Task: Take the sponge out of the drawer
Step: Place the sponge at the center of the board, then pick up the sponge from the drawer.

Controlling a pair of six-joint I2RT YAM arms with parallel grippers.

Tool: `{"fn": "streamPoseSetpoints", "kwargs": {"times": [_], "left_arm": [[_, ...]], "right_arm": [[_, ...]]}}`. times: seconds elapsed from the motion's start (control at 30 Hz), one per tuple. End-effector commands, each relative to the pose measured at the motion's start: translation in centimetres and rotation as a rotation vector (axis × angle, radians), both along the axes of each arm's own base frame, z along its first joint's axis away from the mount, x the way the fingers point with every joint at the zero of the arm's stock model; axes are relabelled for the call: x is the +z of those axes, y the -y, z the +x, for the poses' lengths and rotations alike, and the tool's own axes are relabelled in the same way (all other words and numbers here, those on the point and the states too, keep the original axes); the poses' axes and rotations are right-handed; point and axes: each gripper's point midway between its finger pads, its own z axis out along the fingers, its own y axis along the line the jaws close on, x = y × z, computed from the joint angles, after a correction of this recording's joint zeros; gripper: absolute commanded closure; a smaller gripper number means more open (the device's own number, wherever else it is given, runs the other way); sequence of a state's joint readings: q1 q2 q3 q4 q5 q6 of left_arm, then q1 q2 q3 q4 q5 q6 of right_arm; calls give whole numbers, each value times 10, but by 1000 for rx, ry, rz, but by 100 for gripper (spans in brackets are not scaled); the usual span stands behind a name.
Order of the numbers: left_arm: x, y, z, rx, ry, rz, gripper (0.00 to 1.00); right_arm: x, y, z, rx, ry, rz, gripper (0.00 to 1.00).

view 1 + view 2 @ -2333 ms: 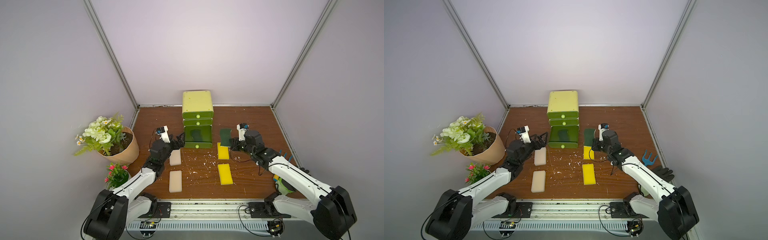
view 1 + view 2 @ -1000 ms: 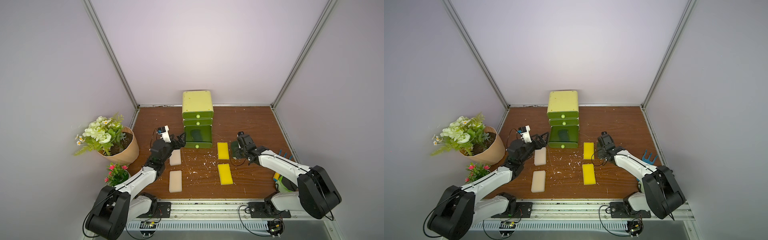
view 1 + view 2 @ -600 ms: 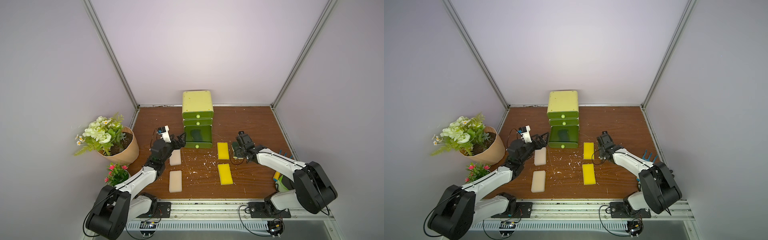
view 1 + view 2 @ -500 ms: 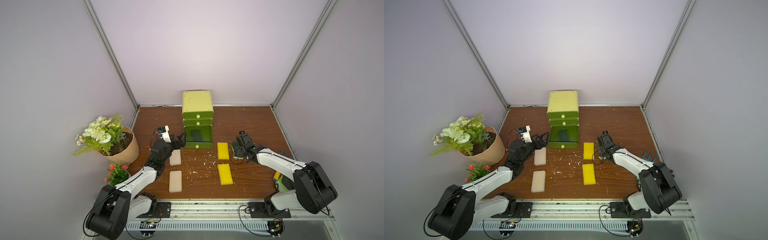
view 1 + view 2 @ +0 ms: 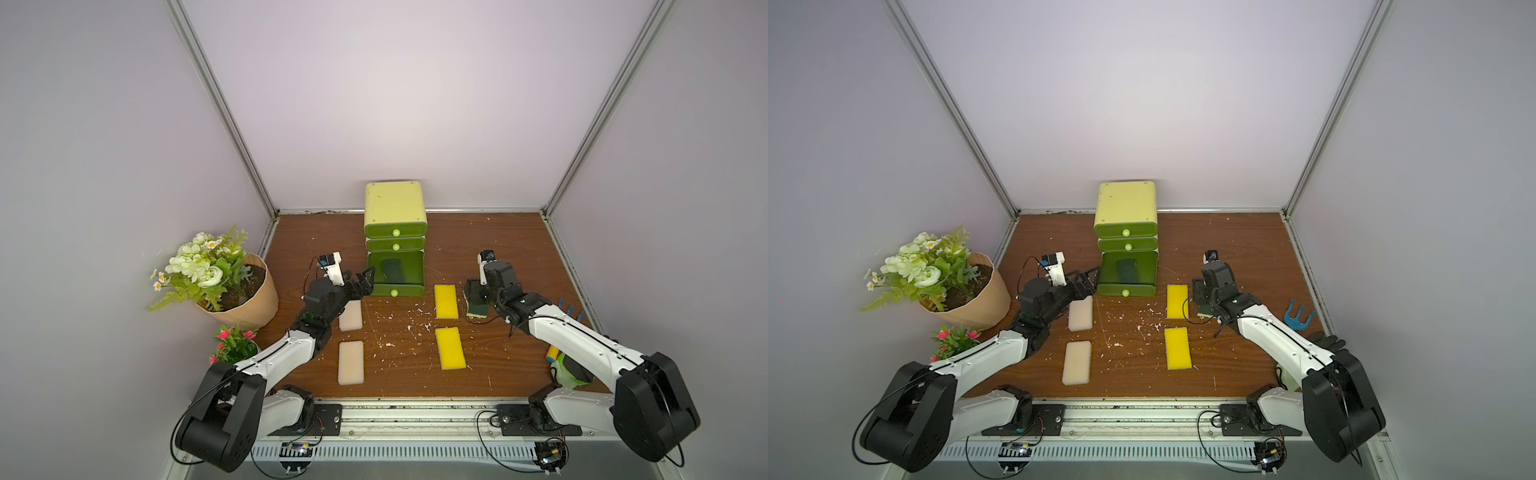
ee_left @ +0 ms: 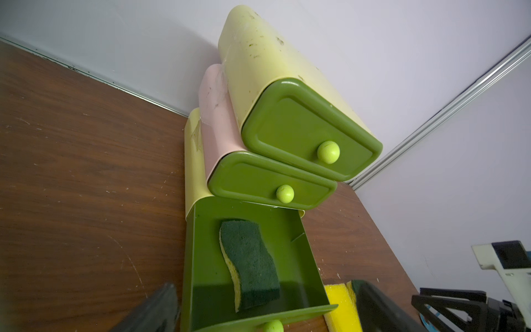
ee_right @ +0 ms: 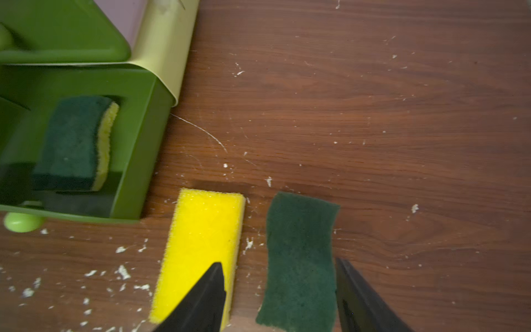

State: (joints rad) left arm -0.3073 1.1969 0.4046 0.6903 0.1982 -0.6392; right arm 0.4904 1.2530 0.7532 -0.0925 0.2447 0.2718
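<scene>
Two green-topped yellow scouring sponges share the scene: the first sponge (image 6: 250, 264) lies flat inside the pulled-out bottom green plastic drawer (image 5: 407, 289) of a pale yellow three-drawer cabinet (image 5: 395, 203), and the second sponge (image 7: 300, 258) rests outside on the brown wooden bench (image 5: 498, 249), just beside a plain yellow foam sponge (image 5: 446, 301). The right pincer (image 7: 278, 262) hangs over the second sponge, jaws apart on either side of it. The left pincer (image 5: 365, 282) stands wide open, holding nothing, just beside the drawer's front corner.
</scene>
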Motion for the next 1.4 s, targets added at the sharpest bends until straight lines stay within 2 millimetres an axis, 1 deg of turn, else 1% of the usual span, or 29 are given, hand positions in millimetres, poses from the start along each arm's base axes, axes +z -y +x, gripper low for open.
{"fn": "streamPoseSetpoints", "kwargs": {"times": [0.0,0.13,0.3,0.5,0.63,0.7,0.83,1.0,1.13,1.37], "left_arm": [[12,3,7,-21,23,26,0],[7,11,10,-27,3,83,1],[-9,32,20,-49,-66,229,1],[-26,43,34,-43,-129,244,5],[-38,53,44,-53,-167,282,8],[-45,61,48,-70,-189,303,10],[-60,71,55,-63,-236,374,10],[-75,75,65,-61,-302,437,12],[-86,78,68,-70,-338,457,16],[-105,79,72,-77,-416,511,18]], "right_arm": [[21,-23,3,74,58,141,31],[26,-33,-1,114,76,205,30],[26,-44,-9,180,105,270,28],[28,-46,-18,225,166,305,28],[29,-41,-25,223,204,315,29],[30,-38,-28,216,225,323,29],[33,-34,-30,208,245,325,29],[32,-33,-31,203,247,327,29],[30,-32,-31,197,243,321,29],[28,-31,-30,193,241,317,29]]}}
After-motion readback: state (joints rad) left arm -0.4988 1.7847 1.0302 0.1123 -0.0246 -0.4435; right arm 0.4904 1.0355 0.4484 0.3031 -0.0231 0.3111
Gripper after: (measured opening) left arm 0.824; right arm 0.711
